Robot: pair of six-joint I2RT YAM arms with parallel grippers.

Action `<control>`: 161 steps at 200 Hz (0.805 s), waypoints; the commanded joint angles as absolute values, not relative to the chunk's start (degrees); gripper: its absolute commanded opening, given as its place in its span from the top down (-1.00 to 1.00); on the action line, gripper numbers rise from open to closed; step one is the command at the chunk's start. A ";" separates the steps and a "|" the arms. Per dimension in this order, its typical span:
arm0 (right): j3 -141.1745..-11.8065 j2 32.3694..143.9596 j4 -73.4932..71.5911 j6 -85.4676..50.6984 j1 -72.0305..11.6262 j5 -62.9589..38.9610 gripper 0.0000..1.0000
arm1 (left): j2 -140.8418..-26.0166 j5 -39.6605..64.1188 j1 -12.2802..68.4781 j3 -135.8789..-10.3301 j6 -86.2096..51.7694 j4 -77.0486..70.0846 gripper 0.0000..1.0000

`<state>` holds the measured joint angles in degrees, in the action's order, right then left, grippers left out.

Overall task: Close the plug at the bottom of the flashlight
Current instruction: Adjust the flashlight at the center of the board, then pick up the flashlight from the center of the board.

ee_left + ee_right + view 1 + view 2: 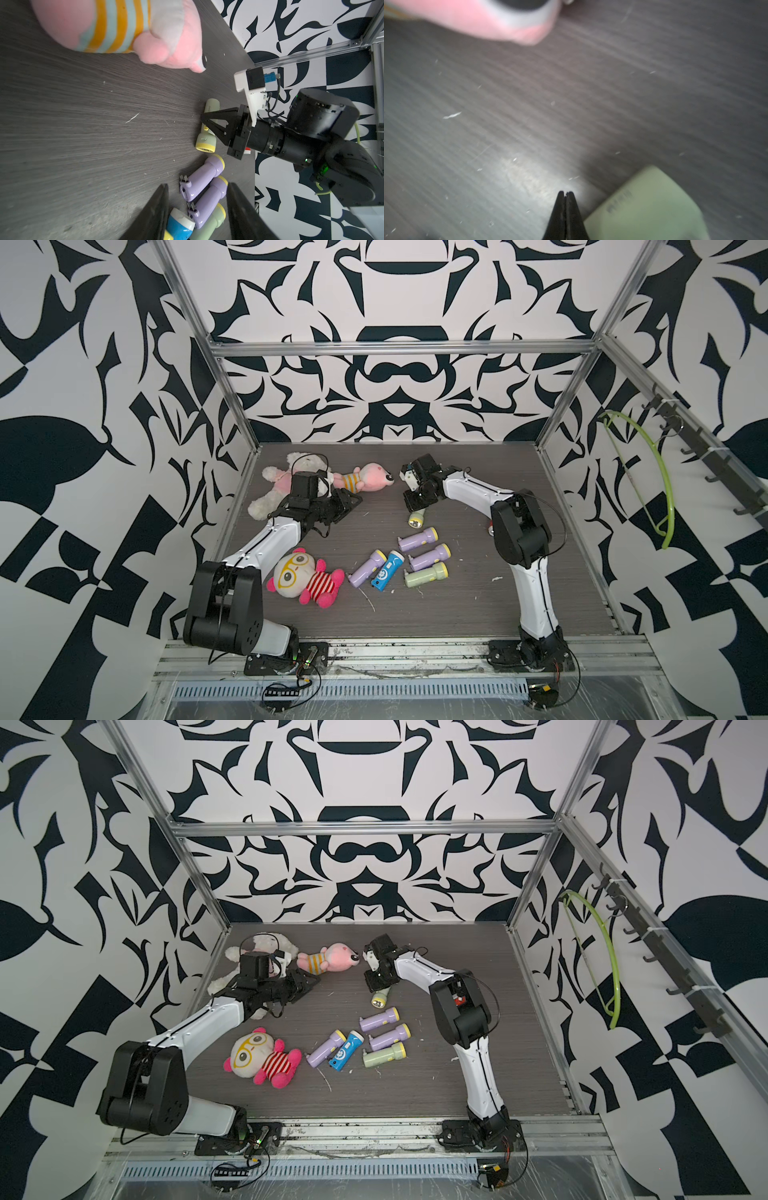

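Top views both show the right gripper (411,506) low over the dark wood-grain tabletop (457,605). It sits right at a pale green plastic flashlight (416,520) that lies apart from the rest, yellow-ringed head towards the camera and tail hidden under the gripper. The left gripper (351,501) hangs off the table beside a pink plush toy in a yellow-striped shirt (370,477) and carries nothing. Nearer the front is a cluster of five more flashlights, among them a farther lilac flashlight (417,539), a nearer lilac flashlight (430,556), a second pale green flashlight (426,574) and a blue flashlight (387,566). The first three each show a small plug standing out at the tail. The left wrist view looks past the left gripper's own jaws, which stand moderately apart with only air between them. Beyond them the right gripper (204,119) has its jaws pressed together and crosses just above the body of the lone pale green flashlight (207,124). That flashlight's tail end looks smooth and rounded, with no prongs sticking out, while both lilac flashlights plainly have theirs unfolded. The right wrist view, blurred, shows the closed tips of the right gripper (566,193) just beside the pale green flashlight (643,207), gripping nothing, and again no plug shows on the part in view. By my reading the plug on this flashlight is folded home. If the task takes in the cluster, at least three plugs there are not yet closed.
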<state>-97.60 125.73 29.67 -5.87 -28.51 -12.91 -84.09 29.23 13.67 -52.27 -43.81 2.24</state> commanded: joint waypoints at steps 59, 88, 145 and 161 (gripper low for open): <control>-95.24 112.24 30.26 -9.64 -23.90 -11.83 0.90 | -107.75 32.77 23.40 -78.14 -41.66 1.50 0.00; -86.28 103.51 32.20 -14.38 -17.61 -8.27 0.85 | -118.08 34.05 28.21 -97.88 -30.36 17.04 0.02; -73.63 93.96 31.23 -16.96 -12.23 -2.86 0.72 | -127.22 22.88 34.55 -115.26 -12.39 38.40 0.02; -72.81 92.88 30.72 -17.08 -11.87 -1.92 0.70 | -129.13 19.02 36.44 -116.90 -9.75 40.39 0.03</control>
